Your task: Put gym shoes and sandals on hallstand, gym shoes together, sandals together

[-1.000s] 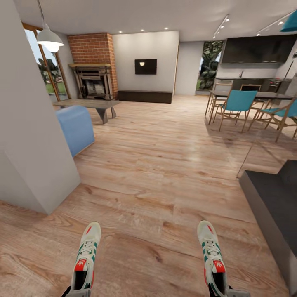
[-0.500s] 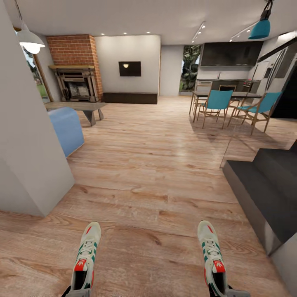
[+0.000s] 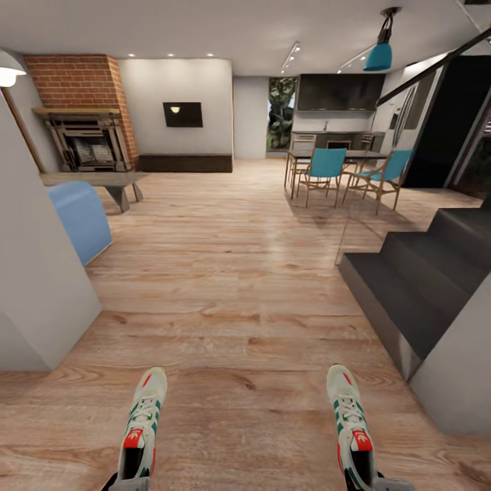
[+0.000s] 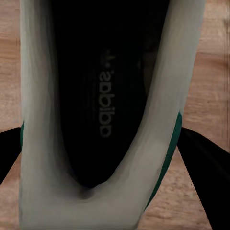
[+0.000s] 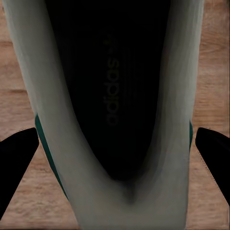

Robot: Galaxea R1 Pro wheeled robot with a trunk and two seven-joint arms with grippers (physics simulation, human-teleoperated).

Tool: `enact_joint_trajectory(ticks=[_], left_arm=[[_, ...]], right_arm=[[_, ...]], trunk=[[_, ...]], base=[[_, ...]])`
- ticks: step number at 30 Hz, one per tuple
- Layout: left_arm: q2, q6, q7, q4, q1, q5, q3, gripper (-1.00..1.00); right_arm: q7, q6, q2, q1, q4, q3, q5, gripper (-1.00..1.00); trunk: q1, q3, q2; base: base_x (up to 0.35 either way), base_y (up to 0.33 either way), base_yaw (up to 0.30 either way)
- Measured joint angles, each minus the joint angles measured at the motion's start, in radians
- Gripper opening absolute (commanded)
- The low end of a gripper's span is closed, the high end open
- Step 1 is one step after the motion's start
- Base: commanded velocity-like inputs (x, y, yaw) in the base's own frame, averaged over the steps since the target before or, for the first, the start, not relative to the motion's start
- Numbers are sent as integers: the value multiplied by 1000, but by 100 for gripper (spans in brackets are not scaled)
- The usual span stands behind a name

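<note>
Two white gym shoes with green stripes and red-orange accents are carried above the corridor floor (image 3: 239,327), toes pointing forward. My left gripper (image 3: 127,485) is shut on the heel of the left gym shoe (image 3: 143,416). My right gripper (image 3: 368,484) is shut on the heel of the right gym shoe (image 3: 349,416). In the left wrist view the shoe's dark inside (image 4: 103,96) sits between black fingers (image 4: 203,167). The right wrist view shows the other shoe (image 5: 115,96) between fingers (image 5: 17,158). The sandals and the hallstand are out of view.
A grey wall corner (image 3: 41,286) juts in at the left. Dark stairs (image 3: 409,279) rise at the right beside a grey block (image 3: 460,368). Farther off are a blue sofa (image 3: 78,218), a brick fireplace (image 3: 85,136) and teal dining chairs (image 3: 327,167). Open wood floor lies ahead.
The whole picture has slid leftward, so the camera has turned right, bringing more of the stairs into view. Both shoes keep their places in the grippers.
</note>
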Motion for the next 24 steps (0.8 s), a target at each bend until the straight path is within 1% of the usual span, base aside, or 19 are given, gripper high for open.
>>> enact_joint_trajectory(ticks=[24], left_arm=[[0, -5, -1, 1, 0, 0, 0, -100]], right_arm=[[-4, 0, 0, 0, 0, 0, -3, -100]], trunk=[[0, 0, 0]], base=[[0, 0, -281]])
